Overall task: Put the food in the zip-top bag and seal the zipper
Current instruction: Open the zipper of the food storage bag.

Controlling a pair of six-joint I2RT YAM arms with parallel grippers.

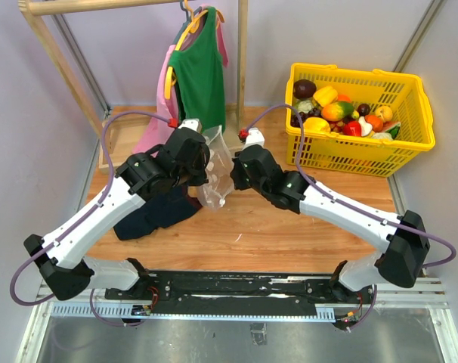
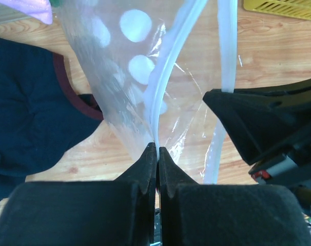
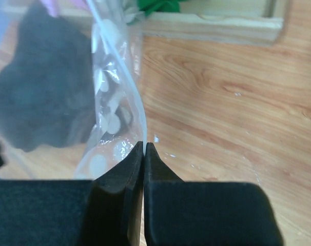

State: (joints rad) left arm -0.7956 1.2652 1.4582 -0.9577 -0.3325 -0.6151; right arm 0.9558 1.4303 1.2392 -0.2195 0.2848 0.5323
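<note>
Mid-table, between the two arms, the zip-top bag [image 1: 216, 172] is held upright from both sides; its lower end is near or on the wood, can't tell which. Jaws of the left gripper [image 2: 156, 154] are pressed together, pinching the bag at its zipper [image 2: 168, 66] strip. Jaws of the right gripper [image 3: 144, 151] are also pressed together on a bag edge. From the left wrist it sits just right of the other, on what looks like a second strip, so the mouth seems parted, not sealed. All the food [image 1: 342, 110] sits in the yellow basket [image 1: 350, 159] at far right, well apart from the bag, with none visible inside the bag. A dark cloth [image 1: 157, 212] lies on the table [image 1: 289, 227] just left of the bag. Progress looks early: bag gripped and apparently opened, nothing loaded. Left to do: put the food in, then press the zipper shut along its length.
</note>
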